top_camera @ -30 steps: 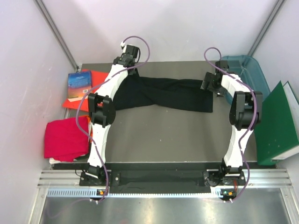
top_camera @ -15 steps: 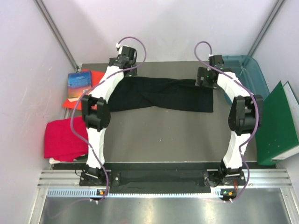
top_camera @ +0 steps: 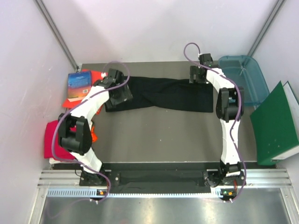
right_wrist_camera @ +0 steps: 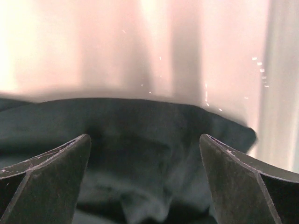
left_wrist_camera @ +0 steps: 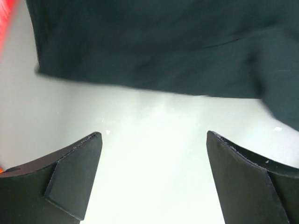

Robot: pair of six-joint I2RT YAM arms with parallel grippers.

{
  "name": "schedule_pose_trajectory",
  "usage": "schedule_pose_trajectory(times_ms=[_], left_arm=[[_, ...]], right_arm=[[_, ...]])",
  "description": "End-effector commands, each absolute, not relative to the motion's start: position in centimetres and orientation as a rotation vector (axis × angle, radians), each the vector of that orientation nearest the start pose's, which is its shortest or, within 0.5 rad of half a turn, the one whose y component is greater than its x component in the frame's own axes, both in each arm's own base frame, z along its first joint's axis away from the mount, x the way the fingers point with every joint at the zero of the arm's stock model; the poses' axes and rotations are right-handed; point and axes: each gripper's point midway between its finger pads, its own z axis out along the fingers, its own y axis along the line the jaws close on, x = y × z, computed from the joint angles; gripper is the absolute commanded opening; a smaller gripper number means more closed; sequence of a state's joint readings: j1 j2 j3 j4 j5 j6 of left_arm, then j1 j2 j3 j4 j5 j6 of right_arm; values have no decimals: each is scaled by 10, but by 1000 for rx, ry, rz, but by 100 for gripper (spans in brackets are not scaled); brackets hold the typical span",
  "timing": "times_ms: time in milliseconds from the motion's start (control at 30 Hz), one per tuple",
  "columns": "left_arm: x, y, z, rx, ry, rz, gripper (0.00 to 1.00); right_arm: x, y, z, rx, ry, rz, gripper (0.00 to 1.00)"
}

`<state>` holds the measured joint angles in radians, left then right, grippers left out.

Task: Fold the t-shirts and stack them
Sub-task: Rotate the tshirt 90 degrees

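Black cloth t-shirt (top_camera: 168, 95) lies as a long strip on the counter (top_camera: 163, 135), folding unfinished. Left hand (left_wrist_camera: 154, 137) and right hand (right_wrist_camera: 145, 140) gape wide, empty; next, grip its ends.

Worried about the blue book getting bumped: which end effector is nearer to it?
Left. The left end effector is at the left end of the black t-shirt, just right of the blue book; the right end effector is at the shirt's far right corner.

Overhead view bright, even and sharp with faint shadows; both wrist views soft, the black t-shirt (left_wrist_camera: 154, 46) smeared at its edges, the table (left_wrist_camera: 154, 116) bleached by glare, the right view's upper half overexposed pale pink.
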<state>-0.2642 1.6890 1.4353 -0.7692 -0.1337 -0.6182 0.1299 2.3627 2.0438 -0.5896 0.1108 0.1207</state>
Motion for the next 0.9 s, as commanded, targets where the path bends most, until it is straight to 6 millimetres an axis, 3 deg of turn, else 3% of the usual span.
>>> schedule_pose_trajectory(times_ms=[0,133,233,267,367,400,533,600,633,700,733,767,867], left_arm=[[374,-107,117,-775,2550,-339,97],[375,-96,98,-869,2574,-326,98],[382,-90,83,-937,2605,-300,92],[384,-90,72,-953,2633,-287,81],[400,-93,59,-967,2644,-290,67],[405,-94,55,-977,2644,-297,55],[430,-96,44,-986,2649,-282,43],[434,-95,32,-978,2683,-246,32],[445,-95,38,-966,2665,-249,13],[451,-94,32,-941,2688,-225,0],[464,-89,39,-922,2652,-190,0],[468,-87,33,-914,2661,-168,0],[484,-80,35,-864,2652,-105,0]], right_arm=[[598,52,72,22,2408,-88,99],[595,47,63,26,2428,-106,100],[589,45,55,25,2450,-113,100],[588,45,57,23,2453,-107,100],[578,45,54,16,2477,-120,100],[576,44,55,16,2481,-138,100],[555,37,54,11,2523,-216,100],[548,37,50,4,2548,-217,96],[541,38,44,3,2576,-204,85],[531,40,40,8,2607,-182,60],[524,42,34,4,2633,-177,29],[515,44,30,-11,2661,-193,2],[494,47,25,-47,2707,-225,0]])
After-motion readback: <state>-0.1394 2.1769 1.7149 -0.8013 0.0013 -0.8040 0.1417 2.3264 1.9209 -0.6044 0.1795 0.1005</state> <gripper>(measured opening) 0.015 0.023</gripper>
